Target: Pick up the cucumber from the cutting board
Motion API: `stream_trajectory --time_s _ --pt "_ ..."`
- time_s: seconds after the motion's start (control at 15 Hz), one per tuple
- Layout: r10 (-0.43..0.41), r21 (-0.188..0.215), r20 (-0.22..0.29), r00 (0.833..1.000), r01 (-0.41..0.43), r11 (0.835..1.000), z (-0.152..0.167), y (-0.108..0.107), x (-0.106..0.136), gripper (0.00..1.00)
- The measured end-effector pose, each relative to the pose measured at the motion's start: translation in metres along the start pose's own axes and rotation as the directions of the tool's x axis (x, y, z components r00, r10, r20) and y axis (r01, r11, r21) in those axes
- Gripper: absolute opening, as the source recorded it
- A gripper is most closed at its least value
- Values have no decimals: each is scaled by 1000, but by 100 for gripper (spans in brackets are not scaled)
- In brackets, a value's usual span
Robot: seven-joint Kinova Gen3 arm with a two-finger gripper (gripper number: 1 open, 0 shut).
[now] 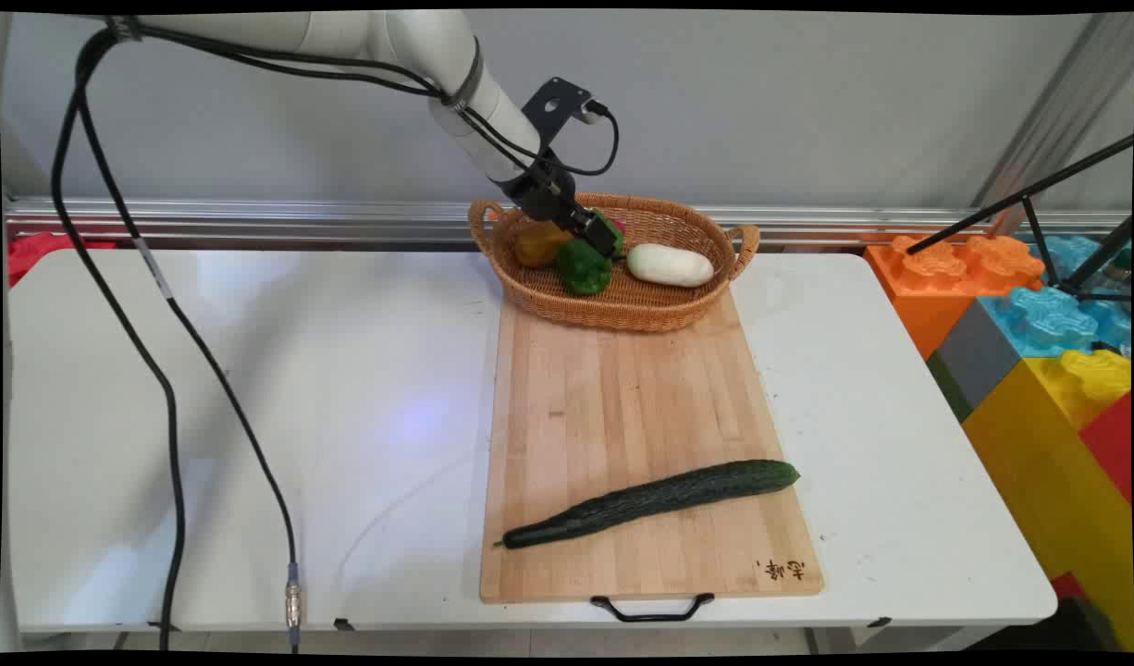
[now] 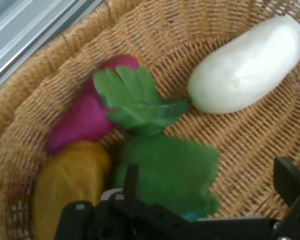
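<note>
My gripper (image 1: 604, 242) (image 2: 210, 187) is down inside a wicker basket (image 1: 622, 319) (image 2: 190, 30) at the far end of a wooden cutting board (image 1: 622, 388). It is open, its fingers (image 2: 132, 182) wide apart on either side of a green pepper (image 1: 583, 270) (image 2: 170, 172). Beside the pepper lie a yellow-orange pepper (image 1: 537, 246) (image 2: 72, 180) and a magenta root (image 2: 85, 117). A white radish (image 1: 671, 265) (image 2: 250, 67) rests at the basket's right. In the main view the hand hides most of the magenta root.
A long dark green cucumber (image 1: 650, 499) lies slantwise across the board's near end. Black cables (image 1: 169, 398) hang from the arm over the table's left side. Large coloured toy blocks (image 1: 1039, 370) and a black tripod (image 1: 1076, 250) stand off the table's right edge.
</note>
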Motion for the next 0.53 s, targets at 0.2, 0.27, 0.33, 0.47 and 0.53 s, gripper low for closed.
stream_trajectory --time_s 0.2,0.27,0.33,0.47,0.53 --pt "15 -24 -6 1000 -15 1000 -2 13 5 100" --pt "22 -36 -8 1000 -23 999 -6 21 6 100" --pt "29 -48 -9 1000 -29 998 -12 29 8 100" --pt "37 -82 -2 999 -37 996 -27 50 7 100" --pt "42 -103 5 999 -41 994 -38 64 6 100"
